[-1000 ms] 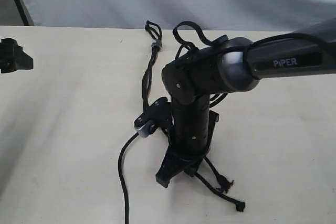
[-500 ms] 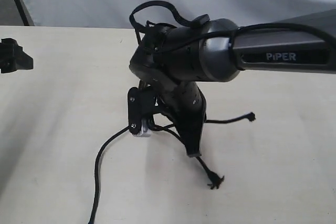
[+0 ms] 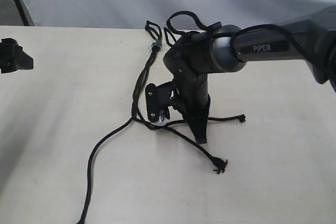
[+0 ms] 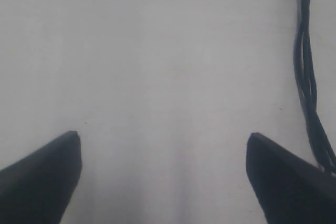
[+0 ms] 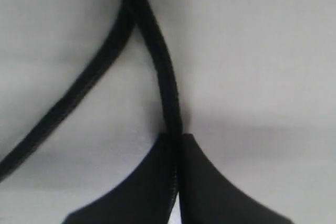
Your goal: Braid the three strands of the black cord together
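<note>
Right gripper (image 3: pixel 200 139): is pointing down at the table (image 3: pixel 58 129) just right of the frame's centre, its jaws pressing fully together.
Grip: the fingers (image 5: pixel 223 203) are pinching a single strand, the held strand (image 5: pixel 168 93), which is running straight into the seam between them in the right wrist view. Another strand (image 5: pixel 68 98) is veering away beside it.
Left gripper (image 3: pixel 13 56): is sitting at the far left edge of the exterior view, well apart from the cord. Its jaws are standing wide open over bare table in the left wrist view and holding nothing.
Black cord (image 3: pixel 143 85): is lying on the table from upper centre down toward the middle. Its grey band (image 3: pixel 155 44) is lying near the top, with short loops (image 3: pixel 152 25) above it.
Three strands (image 3: pixel 137 114): are running twisted together below the band, then fanning out left of the right gripper.
Strand ends: one (image 3: pixel 93 166) is curving to the lower left and off the bottom edge. One is ending in a frayed tip (image 3: pixel 220 166) at lower right. One is ending in a tip (image 3: pixel 241 118) at mid right.
Which strand is being held: the exterior view is not showing it.
</note>
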Action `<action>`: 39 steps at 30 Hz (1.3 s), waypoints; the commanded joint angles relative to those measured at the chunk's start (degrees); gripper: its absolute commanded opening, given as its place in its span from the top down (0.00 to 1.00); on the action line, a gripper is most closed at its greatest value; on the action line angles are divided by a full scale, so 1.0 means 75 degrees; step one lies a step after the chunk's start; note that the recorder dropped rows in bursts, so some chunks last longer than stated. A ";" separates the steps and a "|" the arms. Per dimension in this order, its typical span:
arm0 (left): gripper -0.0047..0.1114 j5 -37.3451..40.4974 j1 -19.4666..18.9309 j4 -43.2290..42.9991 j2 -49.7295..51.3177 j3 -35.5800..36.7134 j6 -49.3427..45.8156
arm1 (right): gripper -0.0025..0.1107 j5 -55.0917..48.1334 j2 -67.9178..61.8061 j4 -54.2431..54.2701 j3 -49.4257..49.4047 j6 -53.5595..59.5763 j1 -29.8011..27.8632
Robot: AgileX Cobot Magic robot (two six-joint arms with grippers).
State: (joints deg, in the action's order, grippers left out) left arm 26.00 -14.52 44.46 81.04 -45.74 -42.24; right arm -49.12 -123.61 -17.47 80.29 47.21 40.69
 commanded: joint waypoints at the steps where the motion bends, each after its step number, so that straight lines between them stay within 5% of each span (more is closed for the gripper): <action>1: 0.27 -0.0032 -0.0009 0.0133 -0.0047 0.0007 -0.0027 | 0.97 -0.1319 -0.0074 0.3139 -0.0146 0.2076 0.0031; 9: 0.27 0.0033 -0.0009 0.0133 -0.0047 0.0007 -0.0027 | 0.97 -0.2779 0.0502 0.3857 -0.0146 0.1813 0.0031; 20: 0.27 0.0086 -0.0009 0.0133 -0.0047 0.0007 -0.0027 | 0.96 -0.2779 0.0602 0.4007 -0.0146 0.1513 0.0031; 22: 0.27 0.0086 -0.0009 0.0133 -0.0047 0.0007 -0.0027 | 0.88 -0.2779 0.0602 0.3899 -0.0146 0.1393 0.0031; 29: 0.27 0.0086 -0.0009 0.0133 -0.0047 0.0007 -0.0027 | 0.34 -0.2779 0.0676 0.3773 -0.0131 0.1381 0.0015; 39: 0.27 0.0086 -0.0009 0.0133 -0.0047 0.0007 -0.0027 | 0.38 -0.2779 0.1772 0.3367 0.0525 0.0466 0.0081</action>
State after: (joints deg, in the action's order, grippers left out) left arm 26.41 -14.52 44.46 81.04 -45.74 -42.24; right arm -69.46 -113.00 7.64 83.60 51.79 40.99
